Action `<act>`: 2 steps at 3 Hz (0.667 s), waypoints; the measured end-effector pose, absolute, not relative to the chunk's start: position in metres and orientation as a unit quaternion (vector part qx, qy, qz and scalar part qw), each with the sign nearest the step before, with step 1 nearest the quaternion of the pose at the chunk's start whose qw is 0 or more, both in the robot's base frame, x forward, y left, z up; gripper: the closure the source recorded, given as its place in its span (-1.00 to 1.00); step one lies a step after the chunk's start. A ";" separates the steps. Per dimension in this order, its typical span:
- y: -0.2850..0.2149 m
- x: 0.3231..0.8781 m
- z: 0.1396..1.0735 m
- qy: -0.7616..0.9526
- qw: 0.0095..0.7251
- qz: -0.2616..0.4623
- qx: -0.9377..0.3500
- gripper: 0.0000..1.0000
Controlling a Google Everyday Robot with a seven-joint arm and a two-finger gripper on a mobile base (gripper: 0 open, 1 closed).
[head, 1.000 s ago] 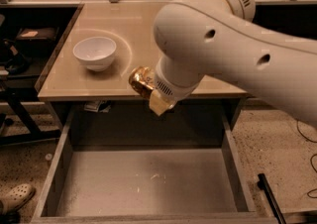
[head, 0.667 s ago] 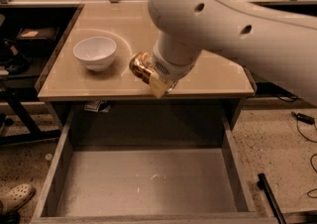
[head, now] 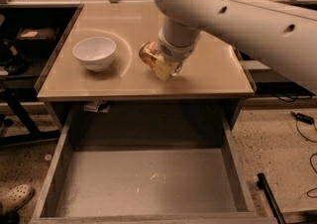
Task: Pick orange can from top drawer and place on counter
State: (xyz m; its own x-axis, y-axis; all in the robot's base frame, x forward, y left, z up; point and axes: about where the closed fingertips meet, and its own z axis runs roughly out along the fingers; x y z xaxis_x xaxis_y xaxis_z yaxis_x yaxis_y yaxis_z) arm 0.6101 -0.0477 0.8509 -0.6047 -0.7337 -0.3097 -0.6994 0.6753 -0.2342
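The orange can [head: 147, 53] is a shiny golden-orange can held in my gripper [head: 157, 64], just over the beige counter [head: 213, 69], right of the white bowl. The gripper hangs from the big white arm that comes in from the upper right, and its fingers are shut on the can. I cannot tell whether the can touches the counter surface. The top drawer [head: 148, 181] stands pulled open below the counter's front edge, its grey speckled floor bare.
A white bowl [head: 94, 52] sits on the left part of the counter. A cluttered shelf runs along the back. Dark furniture stands at the left, a shoe [head: 14, 199] at the lower left, cables on the floor at the right.
The gripper has carried the can back from the counter's front edge to over the counter, closer to the bowl's right side.
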 end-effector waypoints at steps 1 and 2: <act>-0.053 0.630 0.831 0.899 0.176 -0.051 -0.398 1.00; -0.054 0.633 0.819 0.897 0.163 -0.048 -0.407 1.00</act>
